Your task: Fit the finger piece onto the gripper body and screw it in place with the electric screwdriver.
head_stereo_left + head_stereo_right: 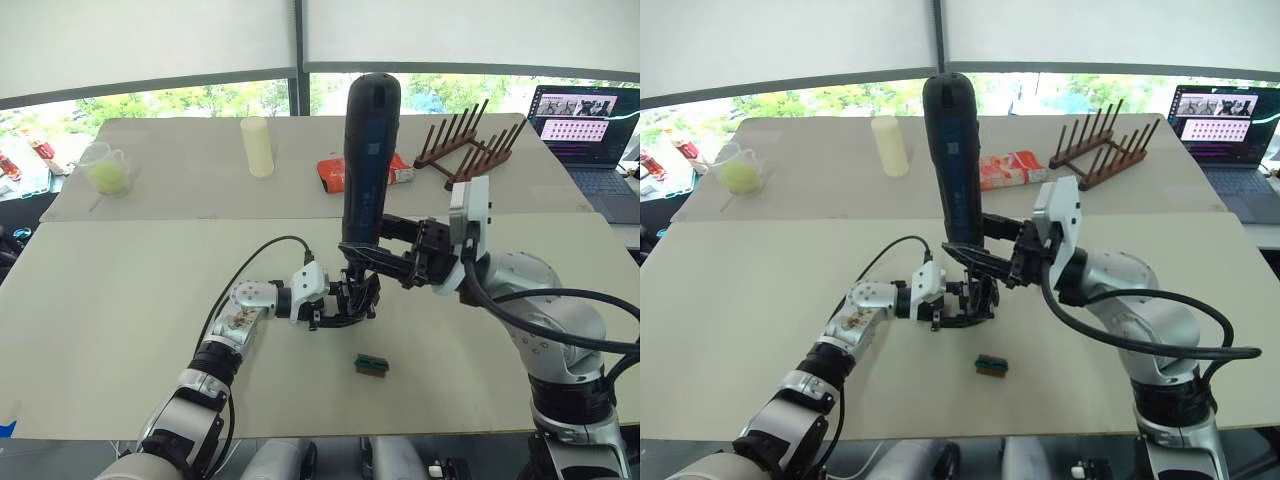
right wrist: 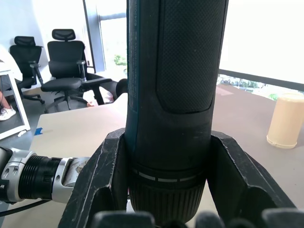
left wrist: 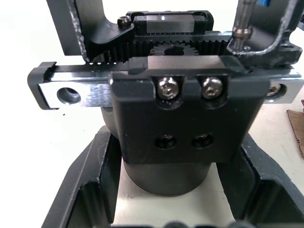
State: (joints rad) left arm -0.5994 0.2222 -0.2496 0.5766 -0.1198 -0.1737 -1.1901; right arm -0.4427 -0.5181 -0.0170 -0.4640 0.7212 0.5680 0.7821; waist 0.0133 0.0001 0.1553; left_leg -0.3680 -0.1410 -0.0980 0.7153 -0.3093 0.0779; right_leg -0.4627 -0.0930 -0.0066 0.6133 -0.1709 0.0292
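Your right end effector [image 1: 362,258] is clamped around the electric screwdriver [image 1: 370,160], both black fingers pressed against the lower barrel, with the tool standing nearly upright above it. The rounded butt rises well above the grip and the thin metal bit [image 3: 243,23] comes down just below it, onto the gripper body [image 1: 350,300]. Your left end effector [image 1: 340,305] is closed on that gripper body, its fingers flanking the round base and steadying it on the pale surface [image 1: 120,330].

The main risk, as you bear down, is the bit slipping off its screw. The wrist view puts the tip at one far corner of the assembly, not over the two bright screw heads [image 3: 190,88] on the front plate, and I cannot tell if it is seated. A long, top-heavy tool held low can tilt and cam out, or twist the body in the left grip once torque comes on.

The screwdriver is a thick cylinder with stippled rubbery grip panels and a bluish side panel. The gripper body is matte black plastic with a brushed metal rail, toothed racks and a small pinion. I cannot pick out the finger piece separately. A tiny green-and-brown block [image 1: 371,365] lies on the surface near the left end effector, apart from it.
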